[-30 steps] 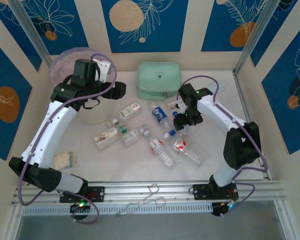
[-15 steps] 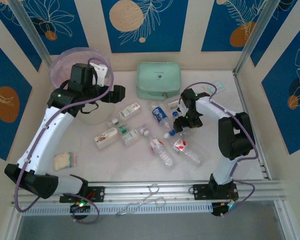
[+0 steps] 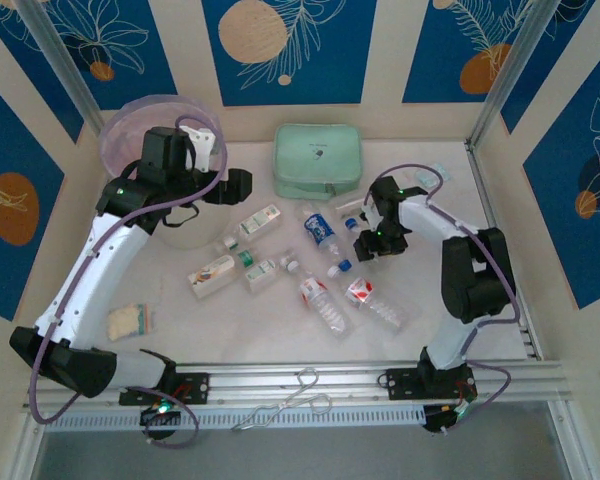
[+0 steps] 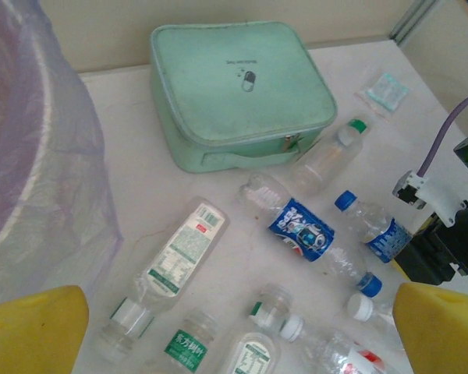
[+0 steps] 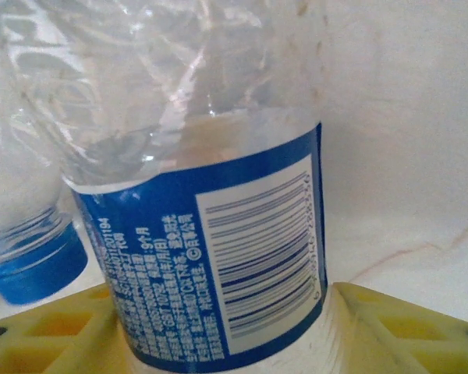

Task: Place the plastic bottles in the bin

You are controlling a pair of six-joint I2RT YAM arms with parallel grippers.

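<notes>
Closest to my bases lie 2 red-labelled bottles [image 3: 325, 310], and beyond them roughly 7 more plastic bottles [image 3: 262, 272] are scattered mid-table. My right pincer [image 3: 365, 248] is clamped on 1 of these, the blue-label bottle [image 5: 218, 257]. Its wrist view shows the barcode, which is too small to read from above. My left pincer [image 4: 238, 335] hangs spread wide by the rim of the 1 bin [image 3: 130, 115], far left. Its wrist view picks out a pill mark on the 1 mint case [image 4: 234, 86], with 1 clear packet [image 4: 382, 89] to its right.
</notes>
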